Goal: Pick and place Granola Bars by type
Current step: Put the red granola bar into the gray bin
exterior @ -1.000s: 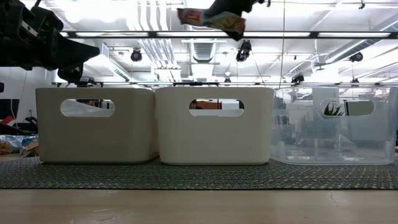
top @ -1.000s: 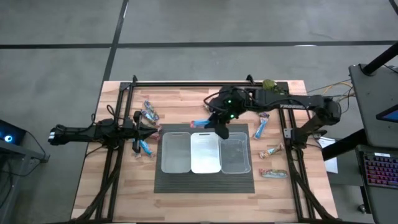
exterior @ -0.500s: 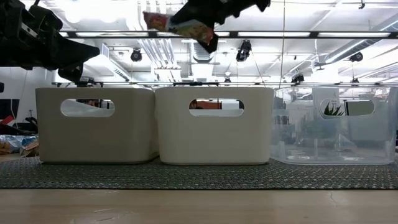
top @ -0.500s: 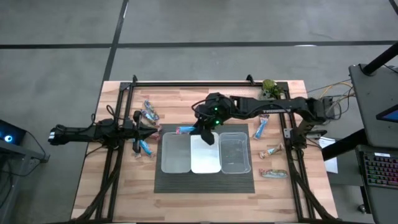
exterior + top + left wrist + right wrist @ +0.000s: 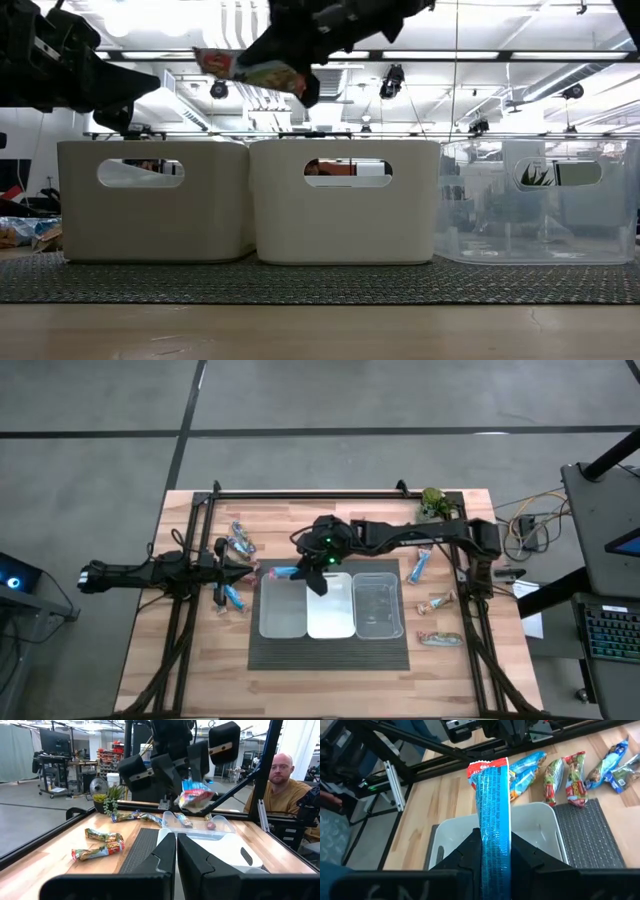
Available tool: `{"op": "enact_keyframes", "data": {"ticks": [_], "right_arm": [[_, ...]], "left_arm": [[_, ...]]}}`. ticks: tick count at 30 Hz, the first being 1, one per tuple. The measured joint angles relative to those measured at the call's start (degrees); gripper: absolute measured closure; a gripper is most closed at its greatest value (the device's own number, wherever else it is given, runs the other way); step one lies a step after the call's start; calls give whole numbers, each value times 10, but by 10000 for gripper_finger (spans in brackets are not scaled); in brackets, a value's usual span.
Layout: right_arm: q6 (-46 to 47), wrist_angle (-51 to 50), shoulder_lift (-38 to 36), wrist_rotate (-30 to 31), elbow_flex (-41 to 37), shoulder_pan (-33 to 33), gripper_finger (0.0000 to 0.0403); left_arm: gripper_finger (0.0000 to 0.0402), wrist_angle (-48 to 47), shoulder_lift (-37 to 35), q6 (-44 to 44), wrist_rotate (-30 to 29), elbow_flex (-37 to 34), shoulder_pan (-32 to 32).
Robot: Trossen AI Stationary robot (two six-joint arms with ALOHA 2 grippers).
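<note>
A blue granola bar with a red end [image 5: 493,795] sticks out of my right gripper [image 5: 495,840], which is shut on it. The bar [image 5: 283,571] hangs above the far rim of the left white bin [image 5: 282,622]; a middle white bin [image 5: 332,622] and a clear bin [image 5: 378,610] stand in a row beside it. More bars lie on the wood at the left [image 5: 240,541] and at the right [image 5: 420,567]. My left gripper [image 5: 245,571] waits shut and level at the table's left, holding nothing. My right gripper pinches the bar's near end [image 5: 495,832] between its two fingers. The fingers slant down from the table's right side and run along the bar. The bar is lifted clear, and its red free end [image 5: 487,766] points toward the table's left.
The bins stand on a dark mat [image 5: 330,652]. A small green plant [image 5: 432,498] sits at the far right corner. Several more bars [image 5: 435,602] [image 5: 440,638] lie right of the mat. A black frame rail [image 5: 330,493] runs along the far edge. A person [image 5: 280,785] sits beyond the table.
My right gripper has carried the bar toward the table's left edge and downward, from above the middle bin's far edge to the left bin's far rim. The bar stays clamped and clear of everything.
</note>
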Motion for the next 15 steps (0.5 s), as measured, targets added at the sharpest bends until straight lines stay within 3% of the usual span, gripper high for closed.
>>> {"op": "enact_keyframes", "data": {"ticks": [15], "right_arm": [[-3, -7, 97, -17, 81, 0, 344]], "left_arm": [[402, 0, 1, 0, 0, 0, 0]]}}
